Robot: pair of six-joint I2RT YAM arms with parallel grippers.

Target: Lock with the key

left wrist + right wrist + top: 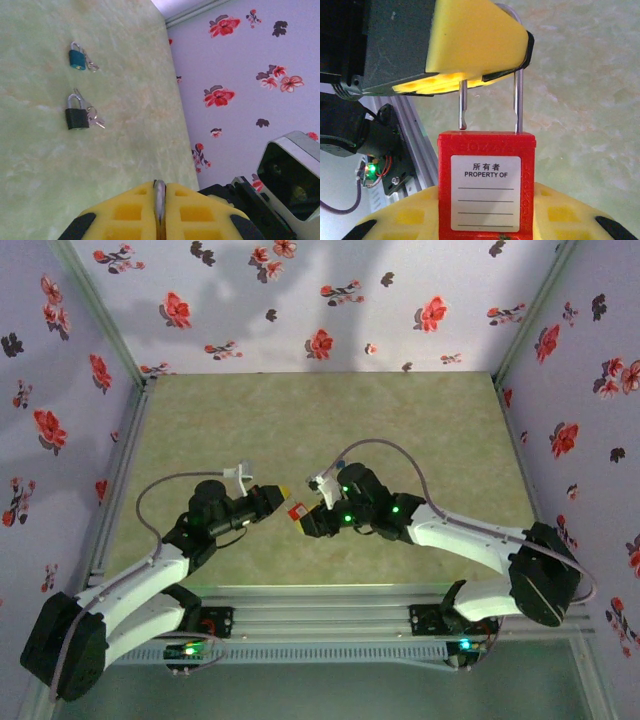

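Two grippers share the red padlock (487, 150), held above the near middle of the table (400, 440): right gripper (310, 519) pinching its body, left gripper (159, 200) clamped on the shackle (518, 100). Line the free leg over its hole, then press straight in.

The left arm (140, 590) and the right arm (470, 535) have white shells on the long links and black round housings at the joints. A thin grey cable (152, 486) runs in a loop beside each one. Small green lights (395, 508) glow on the black wrist of the right arm and at the 2 bases. The fingers (127, 212) are yellow plastic with square hollows and black corners.
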